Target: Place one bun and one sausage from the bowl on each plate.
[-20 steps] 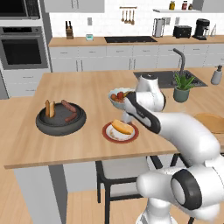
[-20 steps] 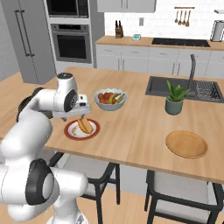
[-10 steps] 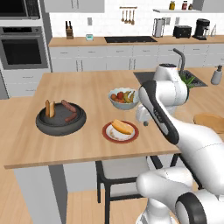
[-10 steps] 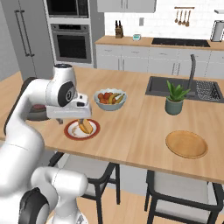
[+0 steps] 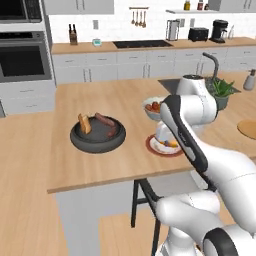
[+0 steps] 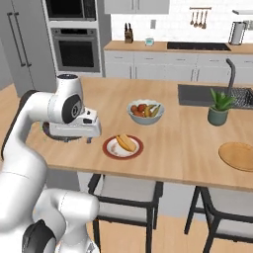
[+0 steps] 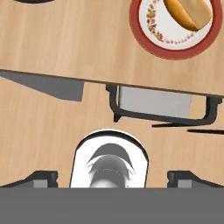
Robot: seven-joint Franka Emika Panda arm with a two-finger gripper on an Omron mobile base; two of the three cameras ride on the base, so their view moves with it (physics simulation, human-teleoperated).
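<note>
The dark bowl (image 5: pixel 97 136) holds one bun (image 5: pixel 84 123) standing on end and two sausages (image 5: pixel 104 120). Another bun (image 6: pixel 126 143) lies on the red-rimmed plate (image 6: pixel 109 149), which also shows in the hand view as the plate (image 7: pixel 148 37) with its bun (image 7: pixel 189 11). The wooden plate (image 6: pixel 239 156) lies bare at the far right. My gripper (image 6: pixel 78 140) hangs open and holds nothing. It is above the counter's front edge, between bowl and red-rimmed plate. Its fingertips (image 7: pixel 42 177) stand wide apart.
A pale fruit bowl (image 6: pixel 145 111) sits just behind the red-rimmed plate. A potted plant (image 6: pixel 219 106) and the sink (image 6: pixel 197 94) lie to the right. A stool (image 7: pixel 153 105) stands under the counter edge below my hand.
My hand has swung away from above the red-rimmed plate toward the dark bowl's side, staying open. The bun stays on the plate.
</note>
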